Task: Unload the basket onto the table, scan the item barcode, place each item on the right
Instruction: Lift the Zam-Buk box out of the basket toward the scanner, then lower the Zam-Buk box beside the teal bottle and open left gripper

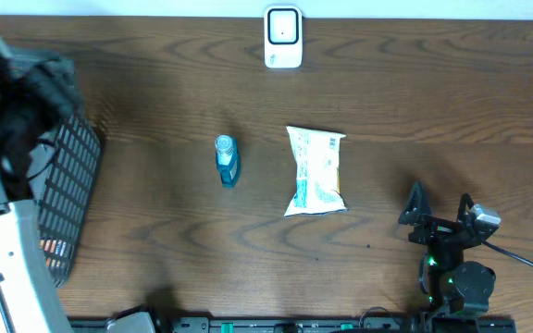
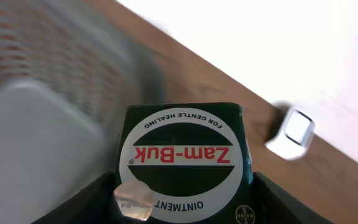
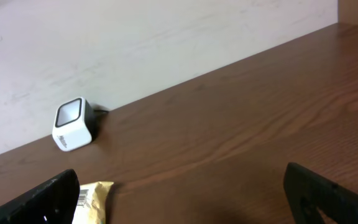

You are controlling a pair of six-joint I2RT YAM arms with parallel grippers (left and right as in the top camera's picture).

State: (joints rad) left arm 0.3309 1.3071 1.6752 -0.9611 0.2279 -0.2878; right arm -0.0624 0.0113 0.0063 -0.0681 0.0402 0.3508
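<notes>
A dark green Zam-Buk ointment box fills the left wrist view, and my left gripper is shut on its sides. In the overhead view that arm is a dark blur at the far left above the basket, and the box is hidden there. The white barcode scanner stands at the table's back edge, also seen as the small white scanner beyond the box and the scanner by the wall. My right gripper rests open at the front right, holding nothing.
A grey wire basket sits at the left edge under the left arm. A blue bottle and a yellow-white snack packet lie mid-table; the packet's end shows beside my right gripper's left finger.
</notes>
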